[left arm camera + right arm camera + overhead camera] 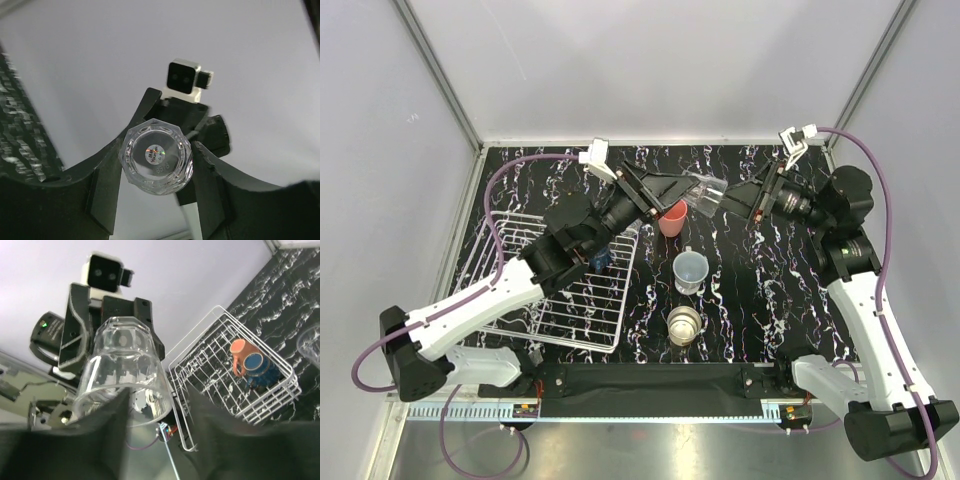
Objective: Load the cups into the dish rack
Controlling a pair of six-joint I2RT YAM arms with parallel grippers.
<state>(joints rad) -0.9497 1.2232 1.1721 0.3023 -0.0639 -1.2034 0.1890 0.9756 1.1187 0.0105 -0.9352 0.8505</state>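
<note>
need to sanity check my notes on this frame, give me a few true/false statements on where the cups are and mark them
1. The clear faceted glass is held in the air, not standing on anything: true.
2. The white wire dish rack has no cups in it: false. A salmon mug and a dark blue cup are inside it.
3. The coral-red tumbler stands on the black marbled table, outside the rack: true.
4. The left fingers grip the glass by its rim: false. They clamp its base.
</note>
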